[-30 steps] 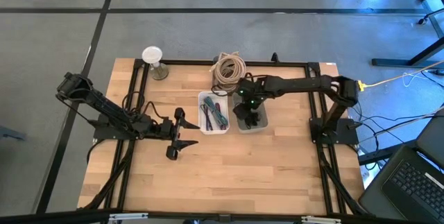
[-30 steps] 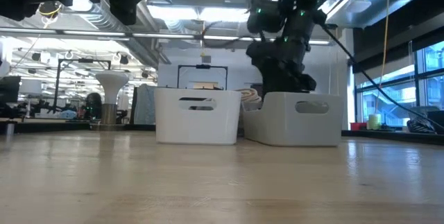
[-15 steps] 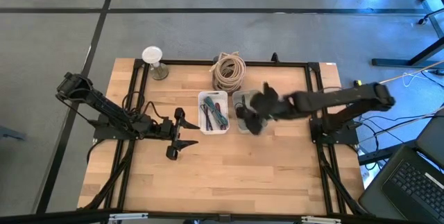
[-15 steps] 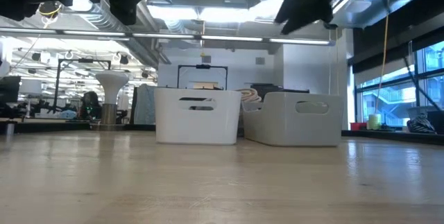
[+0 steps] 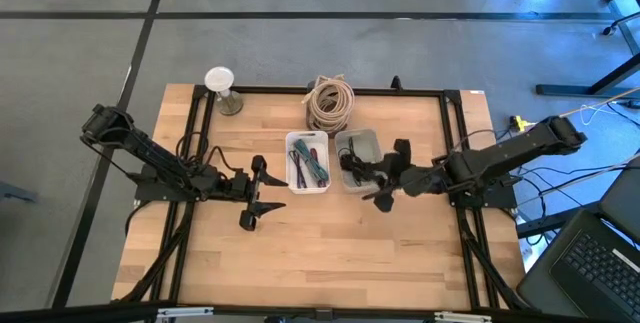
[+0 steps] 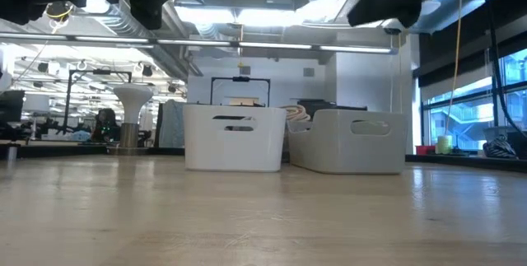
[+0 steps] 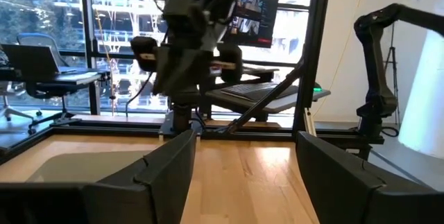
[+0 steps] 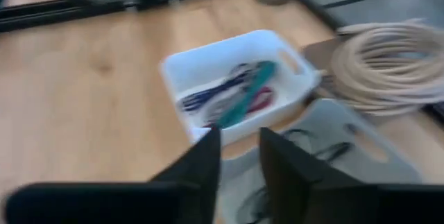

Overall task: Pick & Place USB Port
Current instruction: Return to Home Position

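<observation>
My right gripper [image 5: 379, 175] has its jaws parted by a narrow gap with nothing between them; on its wrist feed the two dark fingers [image 8: 195, 172] frame the bins below. Its fingers hang over the right part of the gray bin [image 5: 358, 135] and are no longer in it. A second ago I had it down inside that bin, and half a second ago it was lifting above it. Now the arm has folded back toward its base on the right side. On the low feed the gripper that stood in the gray bin a second ago is gone, and only a dark piece of the arm shows at the top. The black cables [image 5: 350, 163] lie in the gray bin, free of the gripper. Just beside it on the left, the white bin [image 5: 290, 168] holds the coloured cables [image 5: 310, 168], blue, green and red. Neither bin has shifted. Behind them the rope coil [image 5: 330, 101] sits at the table's far edge, and a white-topped stand [image 5: 222, 88] is at the far left corner, both where they were. My left gripper [image 5: 262, 191] waits over the table left of the white bin, jaws wide apart and empty, unchanged across all three moments.
</observation>
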